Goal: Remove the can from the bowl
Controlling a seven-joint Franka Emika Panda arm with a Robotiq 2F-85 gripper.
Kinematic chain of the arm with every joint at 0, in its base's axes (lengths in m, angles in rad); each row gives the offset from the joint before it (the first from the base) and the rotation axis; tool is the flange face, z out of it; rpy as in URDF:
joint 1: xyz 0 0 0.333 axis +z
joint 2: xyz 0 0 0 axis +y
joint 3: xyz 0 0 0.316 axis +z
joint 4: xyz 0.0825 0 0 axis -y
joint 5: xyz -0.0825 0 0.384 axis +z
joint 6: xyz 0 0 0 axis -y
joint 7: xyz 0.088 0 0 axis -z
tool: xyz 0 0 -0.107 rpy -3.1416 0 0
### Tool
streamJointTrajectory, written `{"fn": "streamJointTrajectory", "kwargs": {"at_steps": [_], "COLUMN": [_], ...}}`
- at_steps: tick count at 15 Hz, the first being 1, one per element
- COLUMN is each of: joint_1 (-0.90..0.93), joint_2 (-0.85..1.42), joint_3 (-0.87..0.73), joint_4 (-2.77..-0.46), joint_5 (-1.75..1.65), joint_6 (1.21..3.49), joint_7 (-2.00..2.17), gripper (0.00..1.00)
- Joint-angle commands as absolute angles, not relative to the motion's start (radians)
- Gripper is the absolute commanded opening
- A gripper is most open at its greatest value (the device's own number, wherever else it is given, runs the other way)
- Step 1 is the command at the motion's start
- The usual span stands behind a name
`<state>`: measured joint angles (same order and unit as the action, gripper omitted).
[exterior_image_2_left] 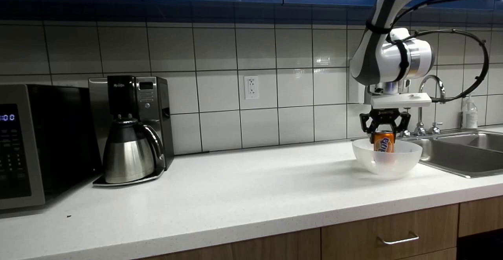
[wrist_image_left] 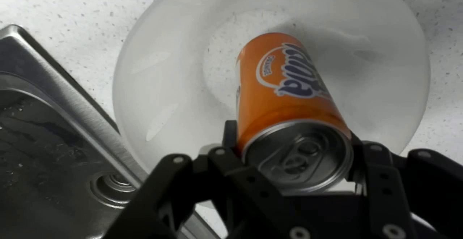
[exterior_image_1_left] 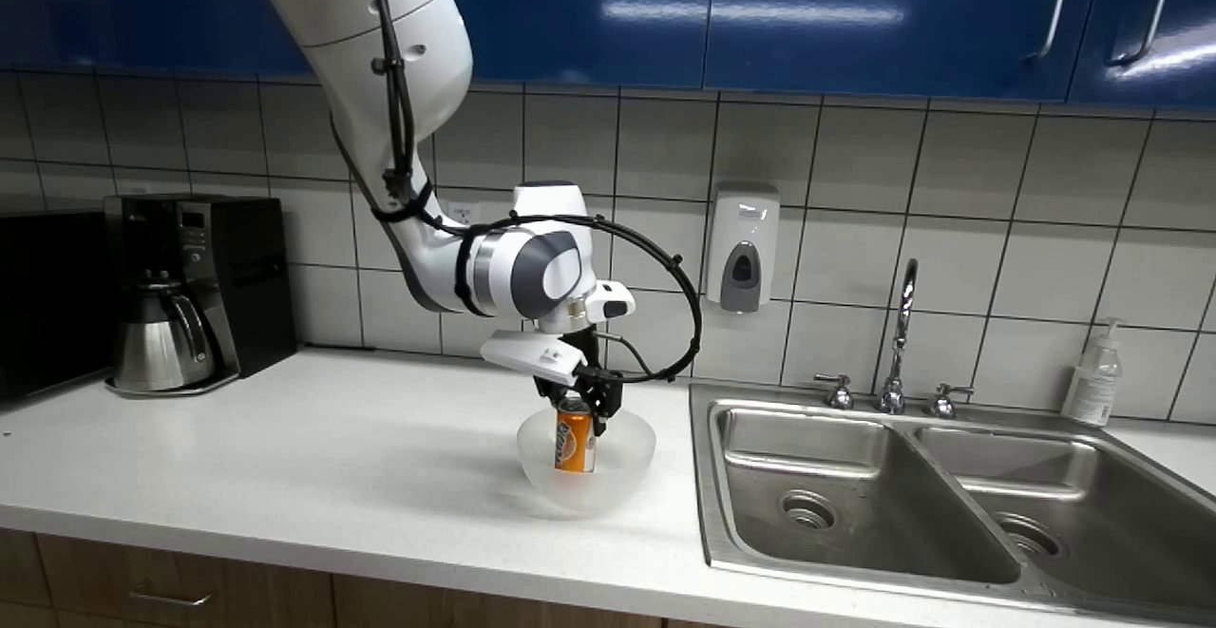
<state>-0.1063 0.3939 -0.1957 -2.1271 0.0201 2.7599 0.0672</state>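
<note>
In an exterior view, your jaws gripped the can (exterior_image_1_left: 575,440) near its top, seemingly a sound spot, with the bowl (exterior_image_1_left: 629,468) around it below them; likely stiff, slick, weighty if full. In an exterior view, the logo (exterior_image_2_left: 384,145) below your jaws looked like Fanta. Wrist view: past your jaws, you could read "ORANGE" (wrist_image_left: 267,65).

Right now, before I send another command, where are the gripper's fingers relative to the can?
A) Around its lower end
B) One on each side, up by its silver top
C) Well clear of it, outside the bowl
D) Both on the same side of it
B: the wrist view shows the can between the two fingers, which flank it right by its silver top.
</note>
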Motion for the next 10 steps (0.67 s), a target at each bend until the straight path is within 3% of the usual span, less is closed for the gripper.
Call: {"fn": "streamJointTrajectory", "kwargs": {"at_steps": [1,10], "joint_1": [-0.106,-0.073], "joint_2": [0.305,0.183], "joint_3": [-0.184,-0.141], "joint_4": [-2.173,-2.203], "joint_5": [0.012,0.012], "joint_6": [2.726,2.723], "joint_7": [0.079,0.078], "gripper": [0.38,0.38]}}
